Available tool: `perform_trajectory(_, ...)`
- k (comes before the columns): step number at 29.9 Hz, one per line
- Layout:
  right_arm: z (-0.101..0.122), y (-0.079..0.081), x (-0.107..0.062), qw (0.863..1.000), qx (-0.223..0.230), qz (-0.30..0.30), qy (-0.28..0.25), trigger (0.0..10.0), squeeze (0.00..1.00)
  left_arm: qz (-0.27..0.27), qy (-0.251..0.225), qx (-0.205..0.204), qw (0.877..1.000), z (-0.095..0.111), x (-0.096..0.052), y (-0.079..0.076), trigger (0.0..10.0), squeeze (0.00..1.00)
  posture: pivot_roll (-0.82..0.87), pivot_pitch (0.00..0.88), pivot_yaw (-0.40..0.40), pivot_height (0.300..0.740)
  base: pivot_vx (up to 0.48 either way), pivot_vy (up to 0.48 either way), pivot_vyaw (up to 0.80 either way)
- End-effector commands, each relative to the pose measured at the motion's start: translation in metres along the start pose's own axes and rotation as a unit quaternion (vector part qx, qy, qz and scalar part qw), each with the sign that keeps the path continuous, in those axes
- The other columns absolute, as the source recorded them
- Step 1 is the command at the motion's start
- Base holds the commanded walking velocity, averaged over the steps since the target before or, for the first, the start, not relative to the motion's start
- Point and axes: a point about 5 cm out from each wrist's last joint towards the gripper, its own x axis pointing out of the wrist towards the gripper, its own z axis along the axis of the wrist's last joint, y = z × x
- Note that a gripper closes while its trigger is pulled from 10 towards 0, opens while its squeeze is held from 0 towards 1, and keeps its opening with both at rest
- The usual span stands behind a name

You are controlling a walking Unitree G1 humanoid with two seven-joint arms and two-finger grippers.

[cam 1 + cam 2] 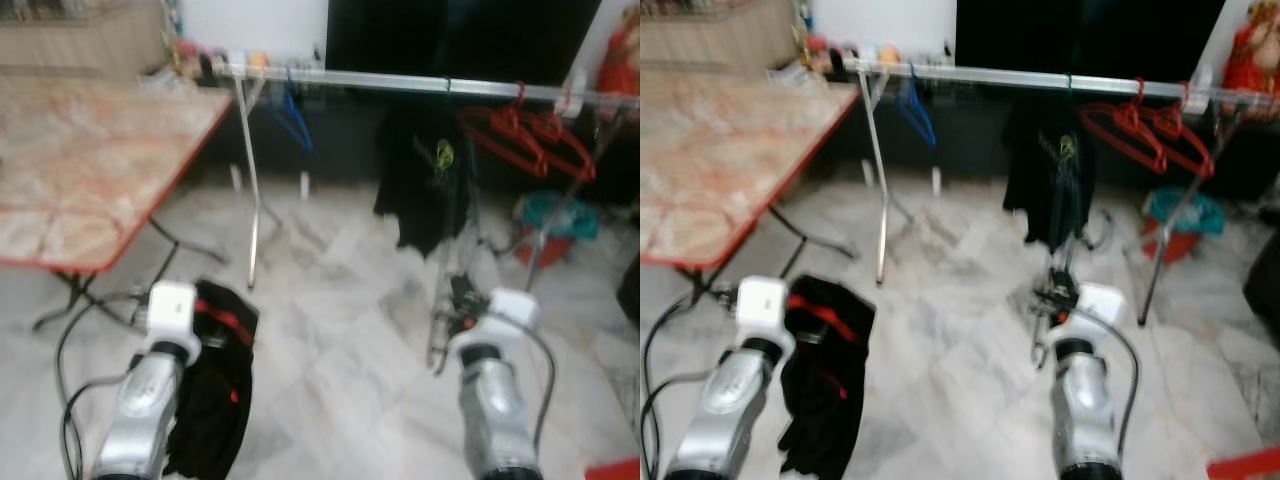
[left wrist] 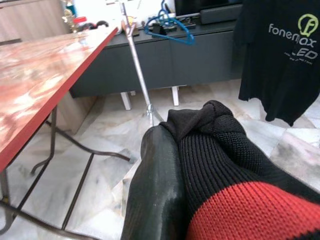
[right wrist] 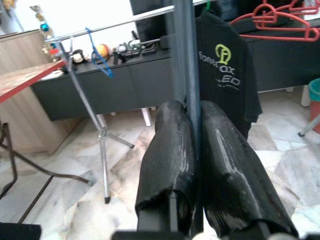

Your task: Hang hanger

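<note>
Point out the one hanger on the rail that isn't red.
The blue hanger, alone near the rail's left end by the table; the red hangers cluster at its right end.

This is a room in a home, most likely a living room. The floor (image 1: 330,300) is pale marbled tile. A clothes rail (image 1: 420,83) stands across the middle of it, carrying a black T-shirt (image 1: 425,175), red hangers (image 1: 525,135) and a blue hanger (image 1: 292,120). Behind the rail a long dark low cabinet (image 2: 200,60) runs along the wall, with small ornaments on top and a large dark screen (image 1: 460,35) above. Left of the rail stands a folding table (image 1: 90,150) with a red edge.
</note>
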Motion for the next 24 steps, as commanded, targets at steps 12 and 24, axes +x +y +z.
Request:
perform_trajectory(12, 0.0015, -0.0089, 0.0009, 1.000, -0.006, -0.008, 0.006, 10.0, 0.00, -0.012, -0.017, -0.009, 1.000, 0.0105, 0.0080, -0.0116, 10.0, 0.00, 0.00, 0.003, 0.011, 0.740, 0.362, 0.000, 0.30)
perform_trajectory(24, 0.0020, -0.0077, 0.0043, 1.000, -0.012, -0.003, 0.012, 10.0, 0.00, -0.013, -0.016, -0.011, 1.000, 0.0122, 0.0100, -0.0142, 10.0, 0.00, 0.00, 0.033, 0.006, 0.740, 0.366, 0.000, 0.00)
